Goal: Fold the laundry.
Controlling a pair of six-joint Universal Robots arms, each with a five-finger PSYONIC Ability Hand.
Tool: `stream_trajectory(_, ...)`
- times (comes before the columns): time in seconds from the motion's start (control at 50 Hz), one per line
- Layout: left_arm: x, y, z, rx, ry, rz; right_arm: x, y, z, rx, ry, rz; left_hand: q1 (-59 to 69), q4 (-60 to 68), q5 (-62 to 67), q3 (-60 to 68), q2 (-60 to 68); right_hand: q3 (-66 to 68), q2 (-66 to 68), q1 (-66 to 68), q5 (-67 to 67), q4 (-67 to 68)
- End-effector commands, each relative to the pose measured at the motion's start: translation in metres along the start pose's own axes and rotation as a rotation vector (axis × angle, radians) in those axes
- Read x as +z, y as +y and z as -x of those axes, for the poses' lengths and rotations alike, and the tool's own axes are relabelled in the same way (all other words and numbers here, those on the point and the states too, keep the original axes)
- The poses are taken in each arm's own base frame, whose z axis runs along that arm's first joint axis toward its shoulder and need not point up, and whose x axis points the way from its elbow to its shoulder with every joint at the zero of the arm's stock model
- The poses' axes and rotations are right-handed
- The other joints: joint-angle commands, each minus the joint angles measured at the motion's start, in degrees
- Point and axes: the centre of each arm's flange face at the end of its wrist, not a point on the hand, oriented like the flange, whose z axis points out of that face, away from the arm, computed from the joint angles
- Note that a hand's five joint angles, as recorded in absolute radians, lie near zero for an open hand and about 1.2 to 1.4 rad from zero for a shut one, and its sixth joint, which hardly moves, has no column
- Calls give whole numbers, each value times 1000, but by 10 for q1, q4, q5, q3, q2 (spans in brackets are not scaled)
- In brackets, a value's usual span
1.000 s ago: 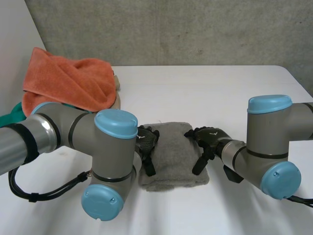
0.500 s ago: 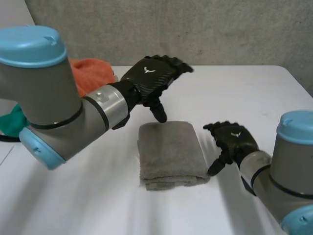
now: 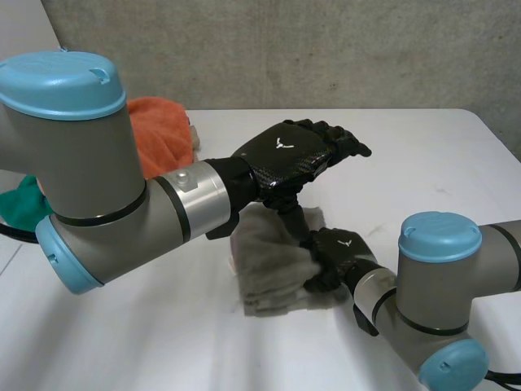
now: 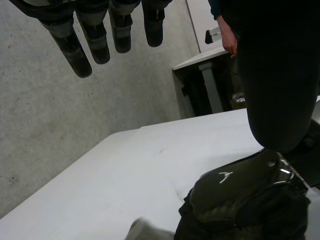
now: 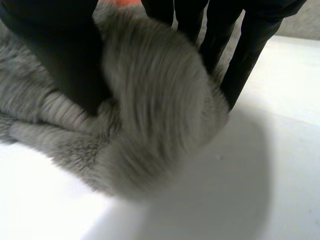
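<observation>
Fingers point(image 5: 252, 47) and thumb of the right hand point(image 3: 335, 254) are curled into the right edge of the grey towel point(image 3: 273, 261), bunching it, with the wrist low. The towel lies folded in the middle of the tabletop point(image 3: 423, 163), so the grip looks meant for a further fold or for moving it aside. The left hand point(image 3: 289, 155) hovers above the towel's far edge, fingers point(image 4: 70, 45) straight and empty, probably to stay clear. An orange cloth point(image 3: 159, 134) waits far left.

Grey towel point(image 3: 264, 277) far end hidden behind left hand point(image 3: 289, 155); blurred in rt wrist view.
</observation>
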Motion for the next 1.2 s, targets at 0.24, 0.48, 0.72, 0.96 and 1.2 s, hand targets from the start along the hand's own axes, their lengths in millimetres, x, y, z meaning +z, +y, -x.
stream_trajectory(0.24,-4,-19,0,33,-8,-49,58,-80,-114,-74,323,-263,-8,-16,-28,-22,-19,219,227,299,219,200)
stream_trajectory(0.48,-10,-42,-4,63,-10,-107,101,-117,-273,-9,615,-338,-8,-16,-28,-22,-19,219,227,299,219,200)
stream_trajectory(0.72,-8,-43,-7,62,-1,-111,91,-118,-373,3,745,-392,-8,-16,-28,-22,-19,219,227,299,219,200)
stream_trajectory(0.96,-4,-47,-9,71,6,-126,57,-118,-418,33,834,-381,-8,-16,-28,-22,-19,-481,-473,-401,-481,-500)
stream_trajectory(1.2,-6,-45,-10,65,5,-118,26,-142,-408,-295,890,-174,-8,-16,-28,-22,-19,-481,-473,-401,-481,-500)
